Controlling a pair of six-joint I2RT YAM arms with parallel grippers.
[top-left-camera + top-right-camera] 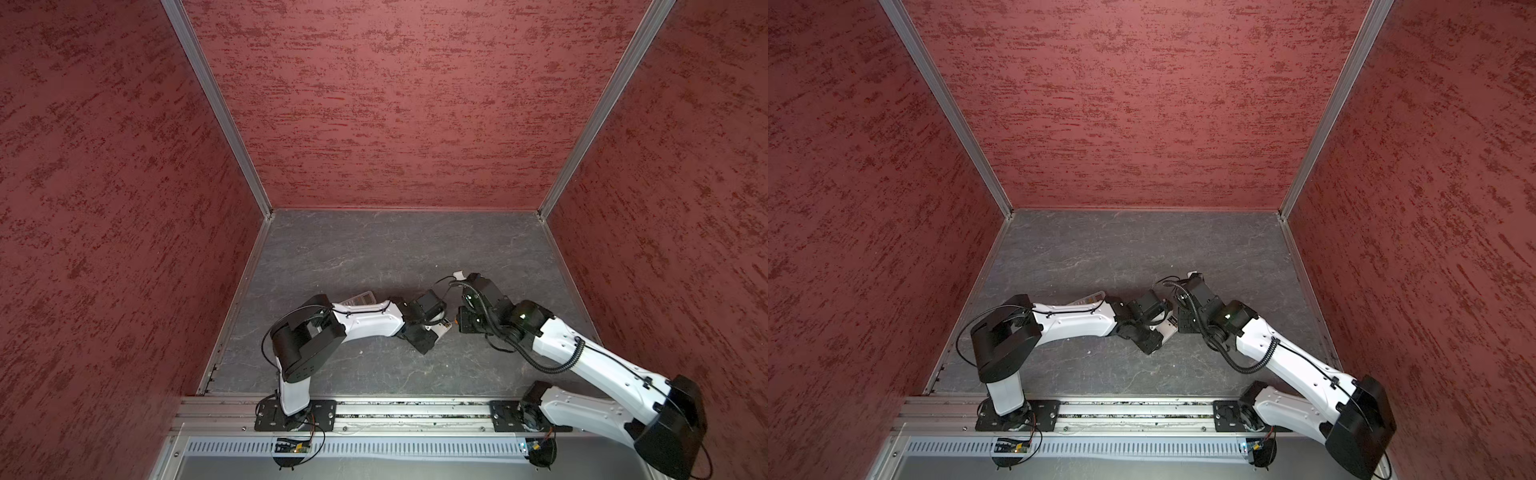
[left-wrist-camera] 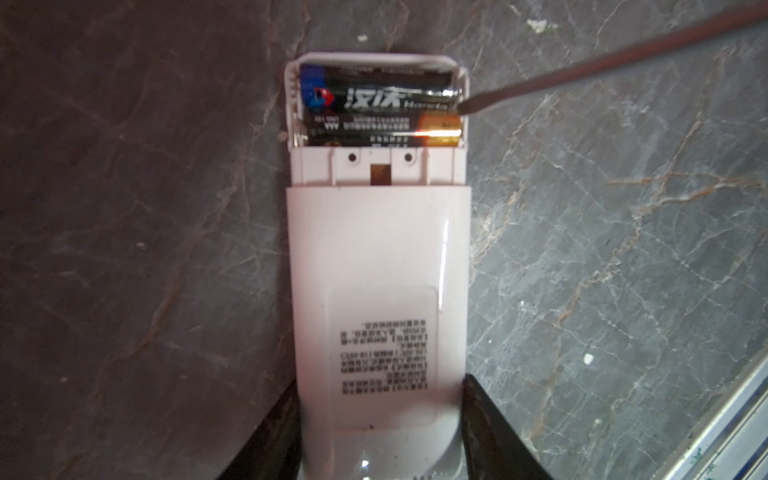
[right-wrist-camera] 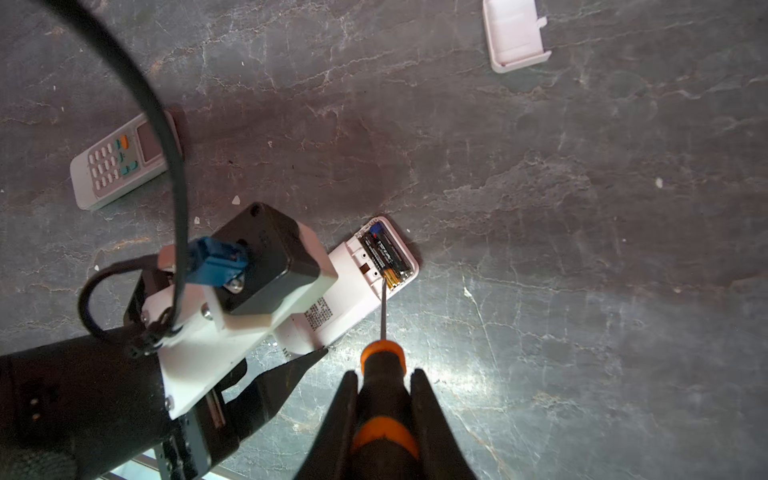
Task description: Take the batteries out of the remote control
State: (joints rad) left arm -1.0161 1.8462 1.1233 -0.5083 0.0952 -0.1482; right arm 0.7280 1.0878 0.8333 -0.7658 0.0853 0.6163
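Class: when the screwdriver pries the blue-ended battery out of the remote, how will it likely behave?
The battery is a smooth cylinder, so it will probably roll on the table. Its glossy wrap looks slippery. It seems rigid; the screwdriver shouldn't bend it.

Robotics lab test cell: red textured wall panels (image 1: 395, 104) on the left, far and right sides, joined by bare aluminium corner posts (image 1: 216, 108), box in a grey stone-patterned tabletop (image 1: 374, 249). Along the near edge an aluminium rail (image 1: 415, 409) carries black mounting plates (image 1: 326, 411), each bolting down a white-and-black robot arm (image 1: 365, 324) trailing loose cable. Nearer than the rail runs a slotted cable duct (image 1: 395, 449), with a small exposed circuit board (image 1: 291, 448) below each arm base.
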